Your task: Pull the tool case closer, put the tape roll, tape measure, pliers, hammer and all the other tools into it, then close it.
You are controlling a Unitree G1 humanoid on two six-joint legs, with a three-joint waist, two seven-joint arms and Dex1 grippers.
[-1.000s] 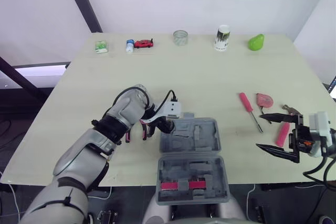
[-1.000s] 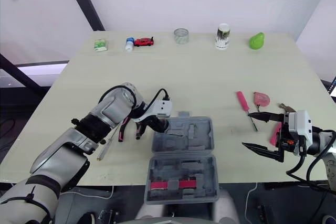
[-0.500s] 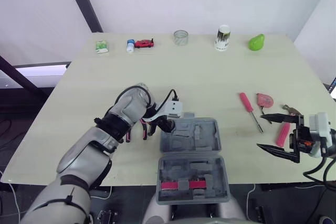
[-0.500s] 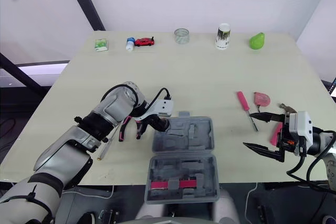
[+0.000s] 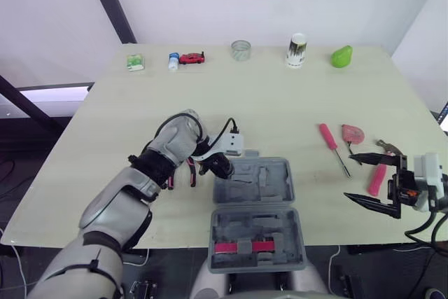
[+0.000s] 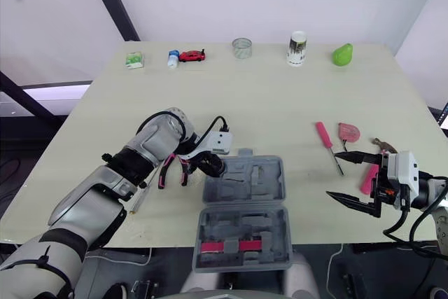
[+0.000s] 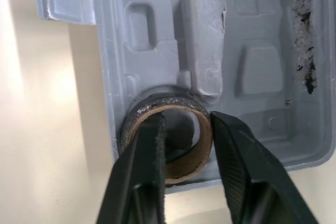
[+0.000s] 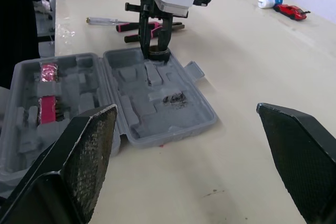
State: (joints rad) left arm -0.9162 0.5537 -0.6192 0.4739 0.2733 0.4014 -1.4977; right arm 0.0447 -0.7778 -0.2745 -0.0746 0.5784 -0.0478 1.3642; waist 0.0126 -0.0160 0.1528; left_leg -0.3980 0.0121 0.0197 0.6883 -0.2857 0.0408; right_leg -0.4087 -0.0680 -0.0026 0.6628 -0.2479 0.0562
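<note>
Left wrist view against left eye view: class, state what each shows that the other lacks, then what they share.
Left wrist view: the tape roll with its cardboard core, seated in a round recess of the tool case, and the left hand with its fingers opening. Left eye view: the red screwdriver, the open right hand, and the case's nearer half. Shared: the grey case and the left hand at its corner.
</note>
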